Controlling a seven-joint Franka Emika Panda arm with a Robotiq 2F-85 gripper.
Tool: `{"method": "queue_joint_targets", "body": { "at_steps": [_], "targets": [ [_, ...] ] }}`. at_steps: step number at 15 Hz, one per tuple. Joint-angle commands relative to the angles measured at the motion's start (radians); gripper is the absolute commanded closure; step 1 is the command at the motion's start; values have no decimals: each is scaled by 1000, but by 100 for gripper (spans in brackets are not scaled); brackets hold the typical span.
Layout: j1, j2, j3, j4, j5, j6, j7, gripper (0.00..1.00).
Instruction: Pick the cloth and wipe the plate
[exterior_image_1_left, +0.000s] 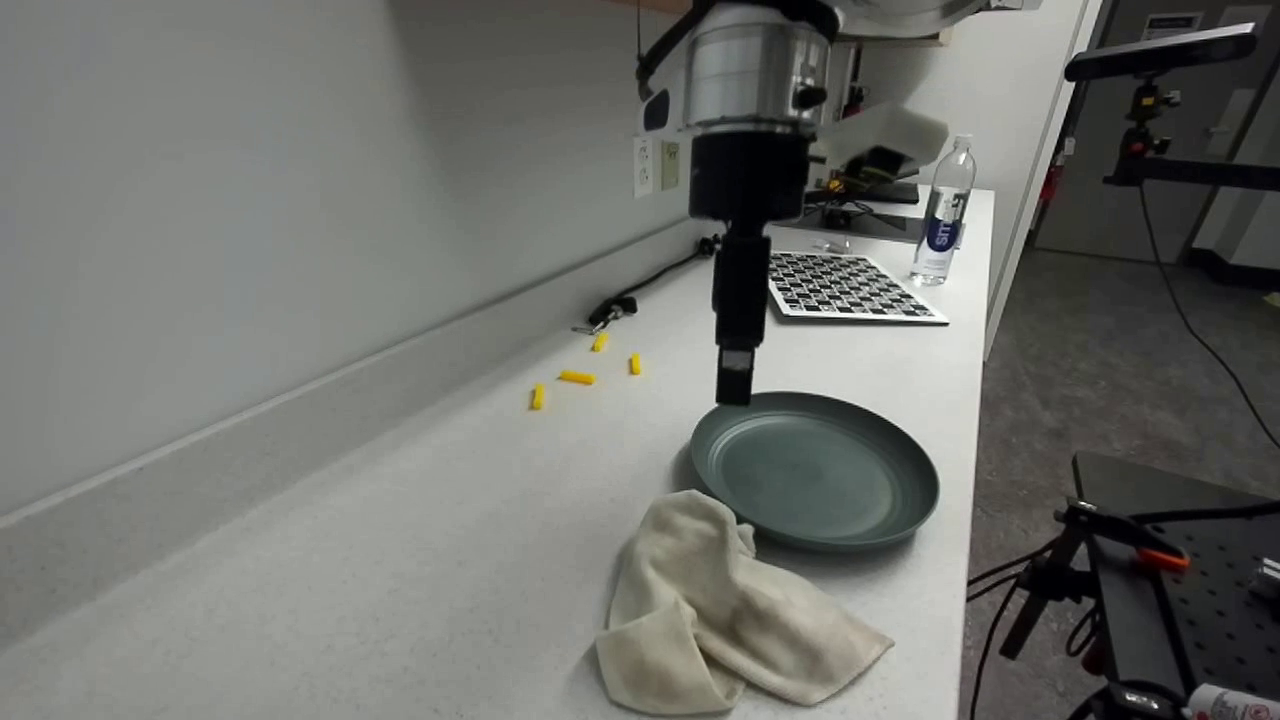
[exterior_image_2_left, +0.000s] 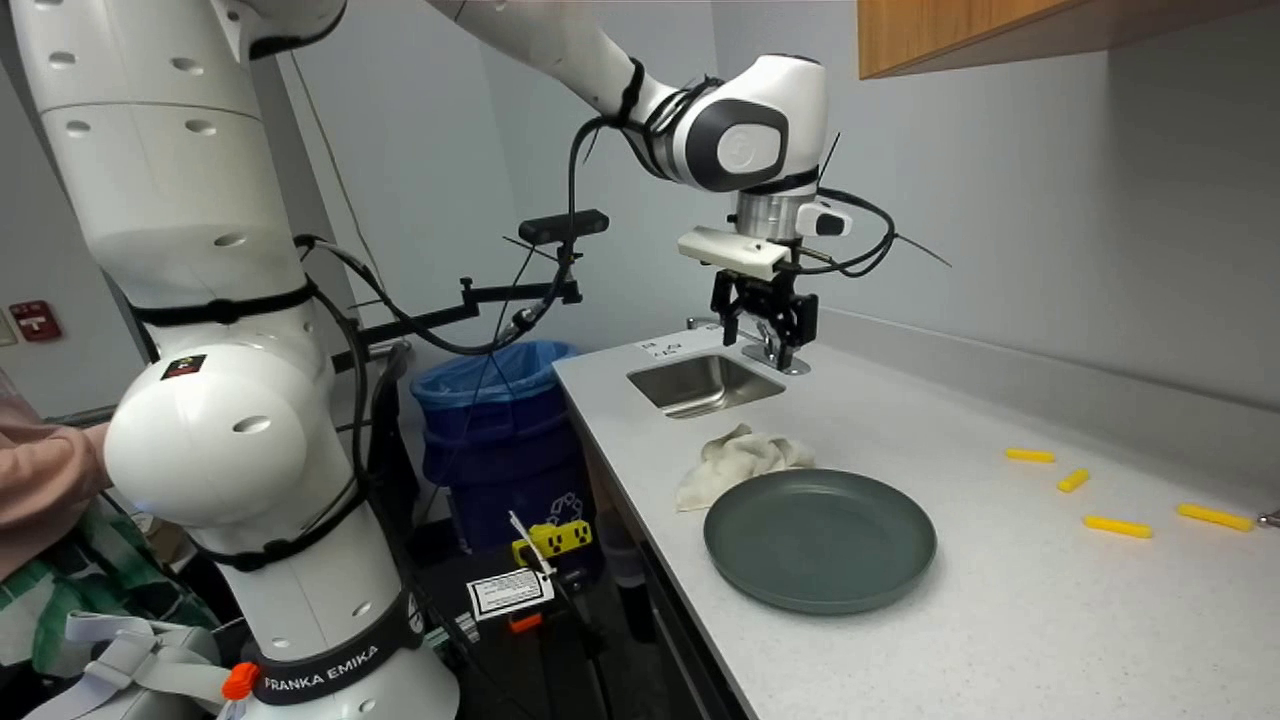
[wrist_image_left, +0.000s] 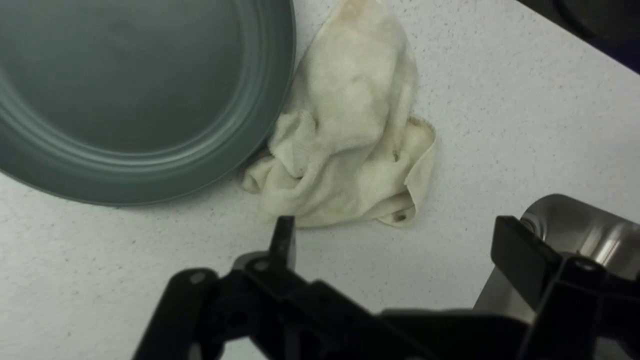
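Note:
A crumpled cream cloth (exterior_image_1_left: 720, 610) lies on the counter beside a dark green plate (exterior_image_1_left: 815, 470). In an exterior view the plate (exterior_image_2_left: 820, 540) partly hides the cloth (exterior_image_2_left: 745, 460). In the wrist view the cloth (wrist_image_left: 350, 135) lies right along the rim of the plate (wrist_image_left: 125, 75); I cannot tell if they touch. The plate lies flat with nothing on it. My gripper (exterior_image_1_left: 735, 390) is above the counter in both exterior views (exterior_image_2_left: 758, 345). In the wrist view my gripper (wrist_image_left: 392, 225) is open and empty, its fingertips wide apart near the cloth's edge.
A steel sink (exterior_image_2_left: 690, 395) with a faucet (exterior_image_2_left: 778, 358) is set in the counter past the cloth. Several yellow pieces (exterior_image_1_left: 577, 377) lie near the wall. A checkered board (exterior_image_1_left: 850, 288) and a water bottle (exterior_image_1_left: 942, 215) stand beyond the plate. The counter edge runs close by the plate.

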Motion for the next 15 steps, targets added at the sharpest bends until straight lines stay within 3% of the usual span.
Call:
{"method": "queue_joint_targets", "body": {
  "at_steps": [1,9,15],
  "targets": [
    [-3,90,46,30,-69,23,21,0],
    [24,273,90,19,-250,185,70,0],
    [44,331,101,18,-330,287,107,0]
  ]
}}
